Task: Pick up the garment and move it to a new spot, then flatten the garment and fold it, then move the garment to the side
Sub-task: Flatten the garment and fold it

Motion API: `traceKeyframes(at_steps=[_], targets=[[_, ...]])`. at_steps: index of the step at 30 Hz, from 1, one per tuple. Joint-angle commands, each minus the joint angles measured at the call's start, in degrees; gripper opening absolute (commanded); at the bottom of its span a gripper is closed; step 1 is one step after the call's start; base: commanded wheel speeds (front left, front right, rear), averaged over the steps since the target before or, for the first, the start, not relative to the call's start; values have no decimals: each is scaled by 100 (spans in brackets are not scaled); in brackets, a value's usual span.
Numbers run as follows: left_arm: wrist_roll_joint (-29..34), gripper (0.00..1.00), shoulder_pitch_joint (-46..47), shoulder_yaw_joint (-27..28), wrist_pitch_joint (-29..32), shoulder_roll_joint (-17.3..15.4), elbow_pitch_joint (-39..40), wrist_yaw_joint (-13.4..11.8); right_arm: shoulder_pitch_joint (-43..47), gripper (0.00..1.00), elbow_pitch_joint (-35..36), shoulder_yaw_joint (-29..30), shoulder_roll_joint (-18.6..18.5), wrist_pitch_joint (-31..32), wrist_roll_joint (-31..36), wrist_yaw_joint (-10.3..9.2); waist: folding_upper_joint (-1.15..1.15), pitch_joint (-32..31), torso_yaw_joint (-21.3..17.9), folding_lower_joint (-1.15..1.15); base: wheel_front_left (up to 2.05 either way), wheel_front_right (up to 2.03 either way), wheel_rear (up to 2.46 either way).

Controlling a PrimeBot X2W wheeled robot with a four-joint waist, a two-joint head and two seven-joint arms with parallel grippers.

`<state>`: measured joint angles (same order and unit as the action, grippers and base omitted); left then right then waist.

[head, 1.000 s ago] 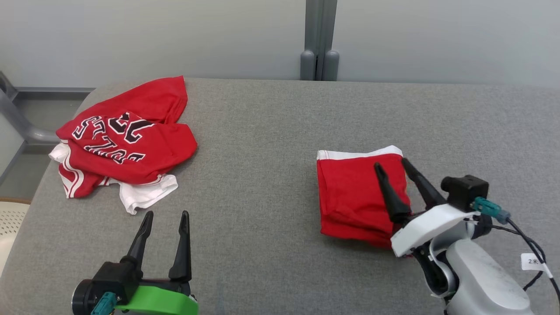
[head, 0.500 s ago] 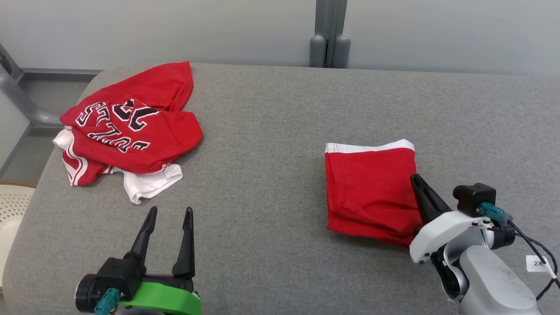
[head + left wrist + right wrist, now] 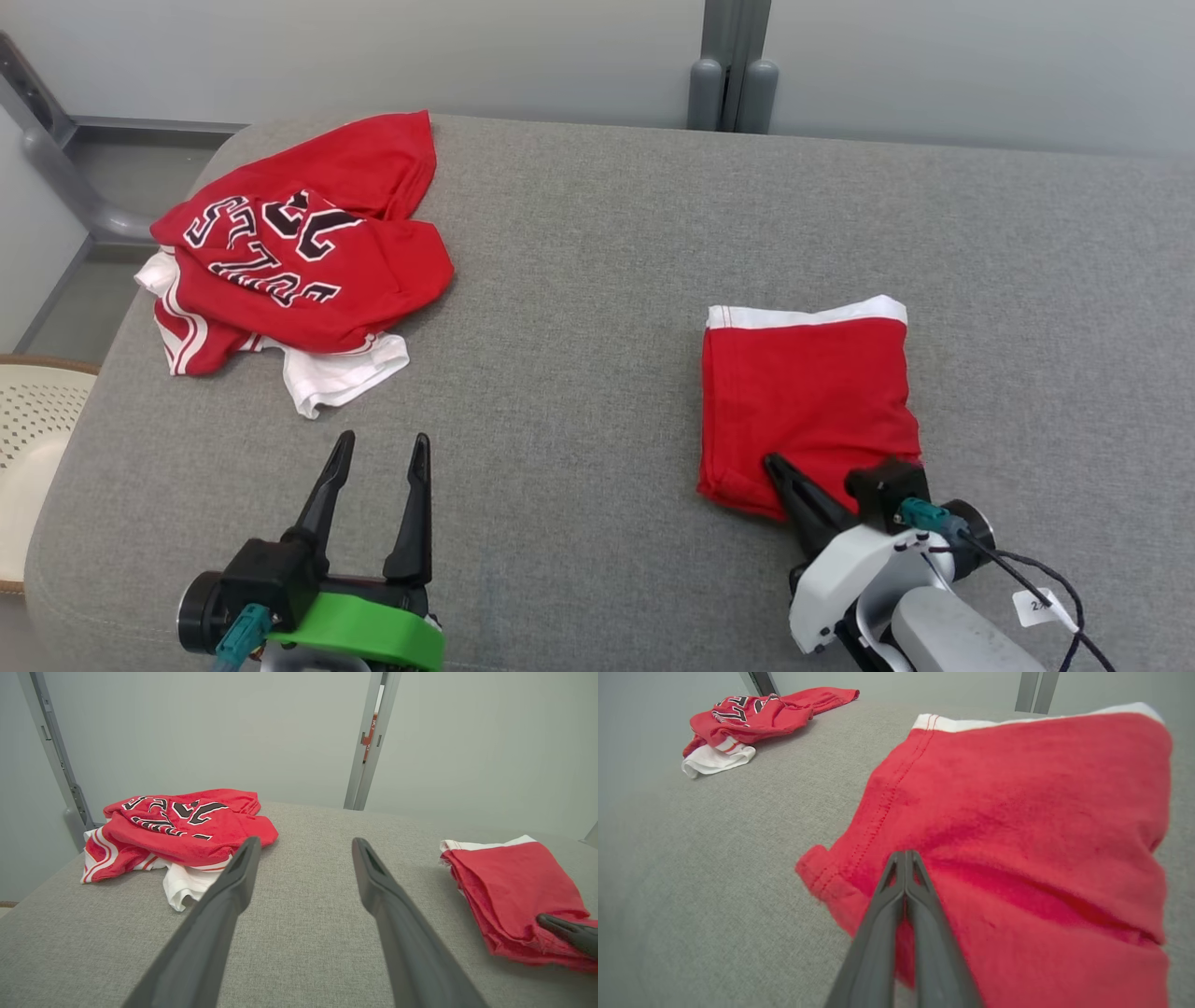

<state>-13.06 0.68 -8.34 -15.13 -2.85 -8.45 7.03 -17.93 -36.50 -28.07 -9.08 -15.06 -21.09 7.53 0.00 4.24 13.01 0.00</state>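
Folded red garment (image 3: pixel 808 392), white band at its 12 o'clock edge, lies flat on the grey surface (image 3: pixel 579 280) at 4 o'clock from centre. Right pincer (image 3: pixel 775 464): clenched, tips resting on the garment's 7 o'clock corner. Left pincer (image 3: pixel 385 439): released, above the surface at 7 o'clock. Crumpled lettered jersey (image 3: pixel 308 252): 10 o'clock.

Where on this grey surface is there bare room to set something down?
The widest bare stretch lies between the crumpled jersey and the folded garment, ahead of the left gripper. Right of the folded garment is bare too. Crowded: the jersey's corner and around the right gripper.
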Motion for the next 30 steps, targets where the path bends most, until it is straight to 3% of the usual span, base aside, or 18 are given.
traceKeyframes(at_steps=[1, 9, 23, 25, 26, 27, 30], targets=[[-20, 100, 73, 0, -1, -8, -10, -27, 72, 0, 59, -82, 62, -17, -93, -8, 0, 10, 0, 0, 0, 0, 0], [-26, 100, 102, 4, -1, -8, -9, -42, 92, 0, 282, -281, 291, -16, -201, -8, 0, 6, -106, 0, 0, 0, 0], [151, 100, -180, 424, -1, -9, -72, -44, 429, 0, 1210, 1051, 25, -16, 204, -8, 0, -418, -872, 0, 0, 0, 0], [160, 100, -198, 512, -1, -9, -63, -38, 480, 44, 1300, 1249, -20, -16, 272, -8, 0, -436, -981, 0, 0, 0, 0], [168, 100, -207, 546, -1, -9, -61, -36, 514, 82, 1340, 1334, -22, -16, 310, -8, 0, -444, -1020, 0, 0, 0, 0], [180, 100, -220, 586, -1, -9, -62, -33, 549, 100, 1378, 1425, -28, -16, 346, -8, 0, -455, -1074, 0, 0, 0, 0], [202, 100, -252, 688, -1, -9, -60, -27, 607, 100, 1500, 1647, -39, -16, 443, -8, 0, -478, -1196, 0, 0, 0, 0]])
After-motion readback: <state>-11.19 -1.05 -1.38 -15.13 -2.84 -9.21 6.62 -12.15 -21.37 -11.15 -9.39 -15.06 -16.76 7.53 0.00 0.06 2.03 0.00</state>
